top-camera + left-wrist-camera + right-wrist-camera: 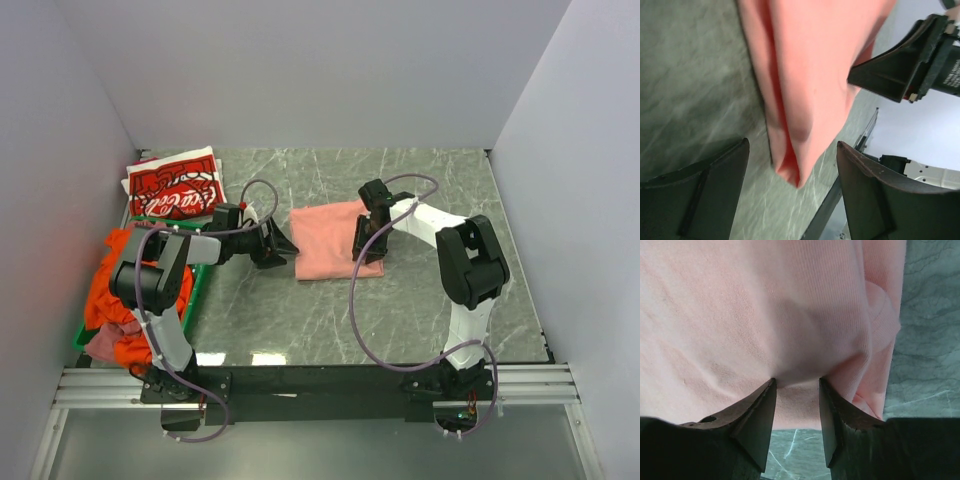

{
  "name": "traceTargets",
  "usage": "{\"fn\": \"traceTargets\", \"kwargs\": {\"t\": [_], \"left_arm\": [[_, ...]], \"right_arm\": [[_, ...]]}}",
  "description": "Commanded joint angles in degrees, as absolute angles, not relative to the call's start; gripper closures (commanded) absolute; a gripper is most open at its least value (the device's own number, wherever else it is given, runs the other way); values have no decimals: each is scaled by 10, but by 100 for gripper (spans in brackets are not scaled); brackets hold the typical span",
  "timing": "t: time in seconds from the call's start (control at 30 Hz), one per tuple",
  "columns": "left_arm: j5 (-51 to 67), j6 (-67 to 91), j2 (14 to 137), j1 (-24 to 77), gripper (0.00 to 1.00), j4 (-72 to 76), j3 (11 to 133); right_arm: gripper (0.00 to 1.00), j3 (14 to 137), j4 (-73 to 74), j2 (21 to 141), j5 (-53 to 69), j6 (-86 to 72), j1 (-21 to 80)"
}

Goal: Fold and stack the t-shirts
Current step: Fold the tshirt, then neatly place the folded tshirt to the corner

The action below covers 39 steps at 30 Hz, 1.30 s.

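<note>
Four t-shirts, one green crate

Two arms, the left arm and the right arm, are built from white links and black joint housings – each is trailed by a purple cable; jaws are matte black.

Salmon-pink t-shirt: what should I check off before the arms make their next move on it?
1. Salmon-pink t-shirt lies folded on the table: ok.
2. Left gripper open at its left edge, holding nothing: ok.
3. Right gripper has cloth bunched between its tips; firm grip: cannot tell.
4. Red Coca-Cola t-shirt folded, far left: ok.
5. Orange t-shirt folded: not ok, crumpled over the green crate.
</note>
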<state>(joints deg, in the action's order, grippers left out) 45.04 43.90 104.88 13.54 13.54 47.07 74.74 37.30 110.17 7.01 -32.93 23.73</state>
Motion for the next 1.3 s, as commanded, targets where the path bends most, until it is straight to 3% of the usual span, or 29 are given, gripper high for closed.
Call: {"fn": "traceTargets", "kwargs": {"t": [0.0,0.2,0.57,1.0,1.27], "left_arm": [[468,482,1078,136,23,295,449],[430,502,1107,140,21,352,429],[348,497,1114,176,21,297,432],[361,513,1172,233,23,288,487],[373,511,1210,266,29,245,545]], "right_arm": [[53,723,369,1101,61,-317,234],[53,717,371,1093,62,-312,234],[53,727,378,1087,64,-313,234],[53,741,381,1093,70,-317,234],[53,746,379,1103,78,-323,234]]}}
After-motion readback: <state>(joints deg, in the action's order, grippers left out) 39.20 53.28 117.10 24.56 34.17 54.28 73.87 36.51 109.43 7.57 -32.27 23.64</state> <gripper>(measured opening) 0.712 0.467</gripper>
